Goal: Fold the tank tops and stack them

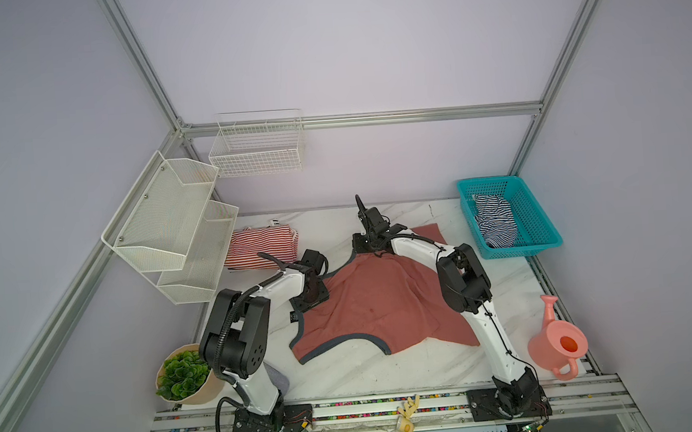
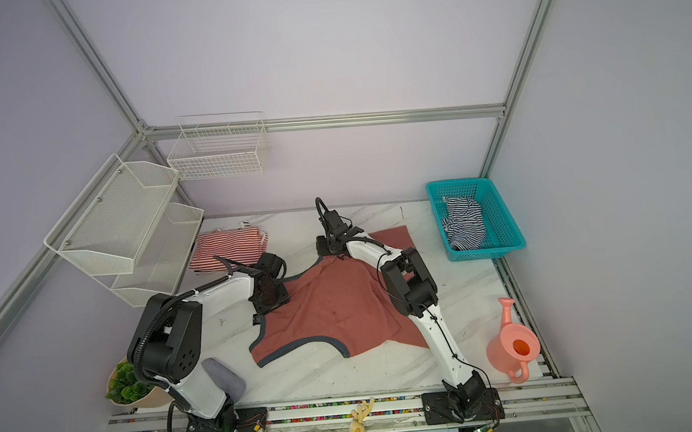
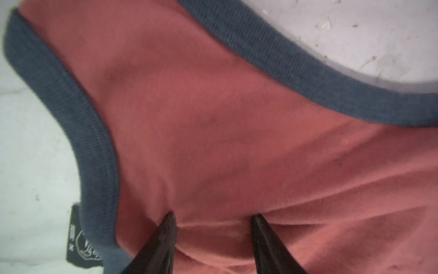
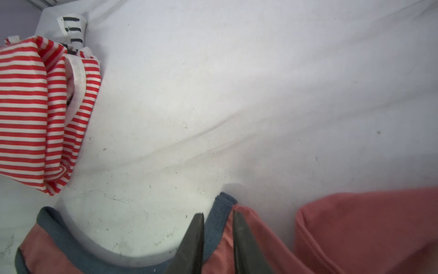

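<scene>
The salmon-red tank top (image 1: 367, 307) (image 2: 326, 310) with dark grey trim lies spread and rumpled in the middle of the marble table (image 1: 368, 374). My left gripper (image 1: 312, 299) (image 3: 213, 218) points down on its left shoulder, jaws open, tips pressing into the cloth (image 3: 213, 118) with a bulge between them. At the far underarm corner my right gripper (image 1: 374, 251) (image 4: 218, 215) is narrowly open, the raised edge (image 4: 221, 208) standing loose between its fingers. The red-and-white striped tank top (image 1: 261, 246) (image 4: 30, 113) lies folded at the back left. The navy-and-white striped one (image 1: 494, 219) is crumpled in the basket.
A teal basket (image 1: 531, 212) stands at the back right, a pink watering can (image 1: 557, 344) at the front right. At the front left are a potted plant (image 1: 182, 374) and a grey cloth (image 2: 222, 380). White mesh shelves (image 1: 169, 221) overhang the left edge.
</scene>
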You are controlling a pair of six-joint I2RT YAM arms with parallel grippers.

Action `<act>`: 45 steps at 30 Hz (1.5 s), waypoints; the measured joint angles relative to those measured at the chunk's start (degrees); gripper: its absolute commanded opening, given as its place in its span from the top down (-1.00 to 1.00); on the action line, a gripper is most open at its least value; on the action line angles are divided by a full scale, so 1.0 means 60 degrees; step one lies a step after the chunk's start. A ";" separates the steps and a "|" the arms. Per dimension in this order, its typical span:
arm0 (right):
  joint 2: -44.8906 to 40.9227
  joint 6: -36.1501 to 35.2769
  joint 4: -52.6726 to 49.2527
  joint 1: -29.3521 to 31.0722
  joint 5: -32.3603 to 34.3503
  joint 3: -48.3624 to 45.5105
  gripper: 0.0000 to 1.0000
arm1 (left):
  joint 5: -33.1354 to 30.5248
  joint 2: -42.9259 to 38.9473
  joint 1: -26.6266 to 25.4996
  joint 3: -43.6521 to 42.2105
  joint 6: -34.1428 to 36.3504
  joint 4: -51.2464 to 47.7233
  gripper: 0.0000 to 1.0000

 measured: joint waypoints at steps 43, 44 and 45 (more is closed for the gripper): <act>0.3402 0.0590 0.1078 0.0000 -0.2801 0.3960 0.78 | -0.0251 -0.0022 0.0237 0.0000 0.0007 -0.0444 -0.06; 0.3497 0.0667 0.1224 0.0000 -0.2932 0.4036 0.78 | -0.0270 -0.0022 0.0259 0.0000 0.0007 -0.0474 -0.05; 0.3603 0.0772 0.1406 -0.0004 -0.3100 0.4109 0.77 | -0.0299 -0.0029 0.0291 0.0000 0.0015 -0.0506 -0.06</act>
